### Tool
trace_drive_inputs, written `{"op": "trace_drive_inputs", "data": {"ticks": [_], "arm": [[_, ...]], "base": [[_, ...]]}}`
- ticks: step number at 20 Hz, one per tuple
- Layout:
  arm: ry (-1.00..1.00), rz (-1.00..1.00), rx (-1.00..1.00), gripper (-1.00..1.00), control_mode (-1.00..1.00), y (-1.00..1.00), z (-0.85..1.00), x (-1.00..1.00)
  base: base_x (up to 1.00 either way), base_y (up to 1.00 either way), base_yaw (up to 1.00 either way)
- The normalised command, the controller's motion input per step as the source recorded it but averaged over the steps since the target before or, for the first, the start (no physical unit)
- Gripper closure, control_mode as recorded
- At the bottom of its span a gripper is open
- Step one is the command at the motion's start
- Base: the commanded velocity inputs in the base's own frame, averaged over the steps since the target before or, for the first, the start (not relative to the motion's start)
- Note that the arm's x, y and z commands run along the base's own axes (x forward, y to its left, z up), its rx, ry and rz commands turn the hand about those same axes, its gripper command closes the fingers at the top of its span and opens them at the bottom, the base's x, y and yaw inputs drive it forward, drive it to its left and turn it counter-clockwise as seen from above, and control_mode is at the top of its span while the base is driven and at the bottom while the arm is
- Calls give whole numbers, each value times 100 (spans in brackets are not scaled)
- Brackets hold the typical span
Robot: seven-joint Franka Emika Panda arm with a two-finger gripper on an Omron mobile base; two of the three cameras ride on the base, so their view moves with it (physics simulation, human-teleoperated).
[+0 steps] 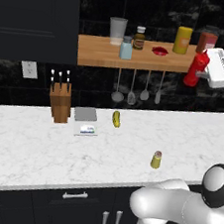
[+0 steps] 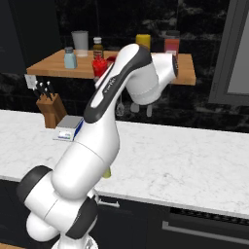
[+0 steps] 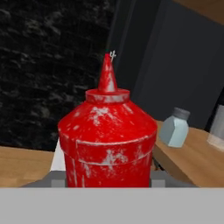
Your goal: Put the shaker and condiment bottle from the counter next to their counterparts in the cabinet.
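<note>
- Landmark: the cabinet [image 1: 101, 55], a light-brown open shelf board against the black wall.
- The condiment bottle [image 1: 195, 70] hangs in the air at the right front edge of the cabinet, just off the board, tilted a little. It is clear of the counter [image 1: 30, 143].
- The gripper [image 1: 203, 72] is pinched on the condiment bottle, gripping it low on the body; in the hand view the red body and cone cap rise straight ahead of the hand.
- On the cabinet: the pale blue shaker [image 1: 126, 49] near the middle, the wide yellow bottle [image 1: 182, 40] toward the right rear.
- The shaker [image 1: 156, 160] stands on the counter below and in front of the cabinet, well apart from it, not yet moved.
- Handling, judged: the condiment bottle looks like light, glossy squeeze plastic, so likely slippery and somewhat yielding. A hold across the wide lower body seems safest; the tapered cap gives poor purchase.
- Risk, judged: the bottle is tall and narrow, so it may tip if set down tilted beside the wide yellow bottle.
</note>
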Motion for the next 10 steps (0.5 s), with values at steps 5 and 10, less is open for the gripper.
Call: {"op": "trace_drive_inputs", "data": {"ticks": [5, 10], "arm": [[0, 0, 3, 100, -100, 5, 29, 0], [0, 0, 0, 100, -100, 0, 2, 19]], "base": [[0, 0, 0], [0, 0, 0]]}}
